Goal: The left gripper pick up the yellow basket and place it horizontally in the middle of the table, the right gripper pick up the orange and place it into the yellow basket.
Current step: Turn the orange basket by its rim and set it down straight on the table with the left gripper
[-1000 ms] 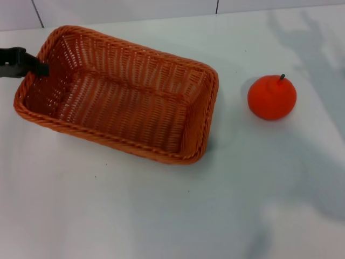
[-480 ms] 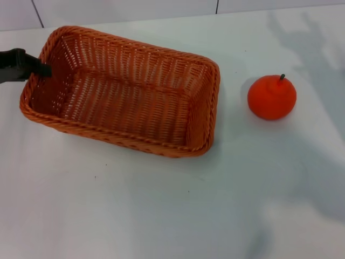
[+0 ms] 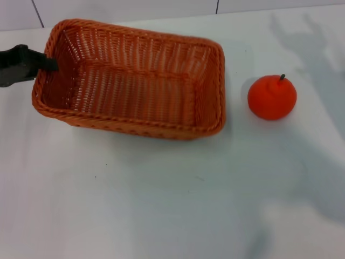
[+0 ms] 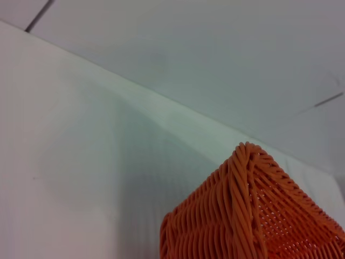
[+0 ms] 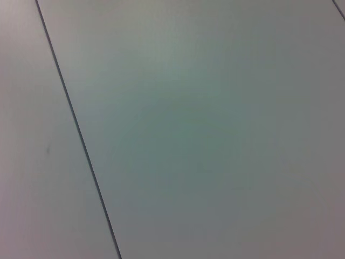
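Head view is showing the left pincer (image 3: 47, 63) gripping the yellow basket (image 3: 132, 81) by its short rim at upper left, the orange (image 3: 271, 97) sitting apart at right on the bench (image 3: 161, 205). That thin rim hold risks slipping, skewing the basket.

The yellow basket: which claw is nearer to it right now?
Left. The left claw is at the yellow basket's left short rim, gripping it. The right claw appears in no view; its wrist camera shows only a blank tiled surface.
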